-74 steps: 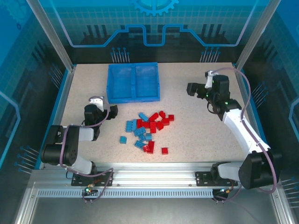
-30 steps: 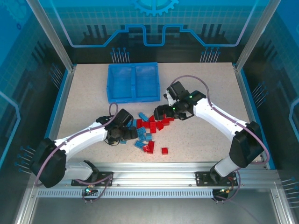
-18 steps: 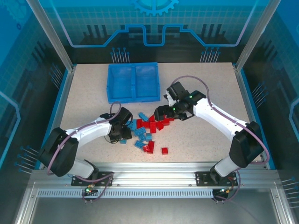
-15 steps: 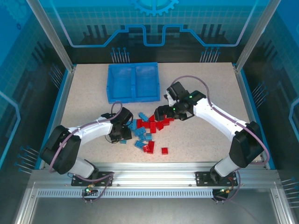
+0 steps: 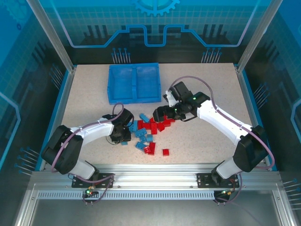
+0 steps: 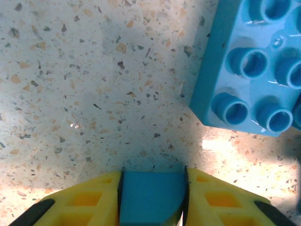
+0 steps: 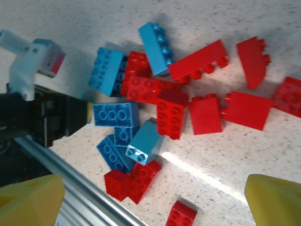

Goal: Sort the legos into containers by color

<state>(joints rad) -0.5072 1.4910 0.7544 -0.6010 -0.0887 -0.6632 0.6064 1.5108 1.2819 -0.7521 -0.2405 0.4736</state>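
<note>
As we look from above, our left claw [image 5: 123, 136] sits at the legos' [image 5: 149, 126] left edge, right claw [image 5: 159, 114] at their far edge, bin [image 5: 134, 100] behind. Left wrist: we clamp a light blue brick [image 6: 151, 202]. Right wrist: its claw spreads wide.

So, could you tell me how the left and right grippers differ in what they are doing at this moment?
The left gripper is shut on a light blue brick, while the right gripper is open and holds nothing. The left gripper sits low over the table at the left edge of the pile; the right gripper hangs higher over the pile's far side. Both have yellow fingers.
</note>
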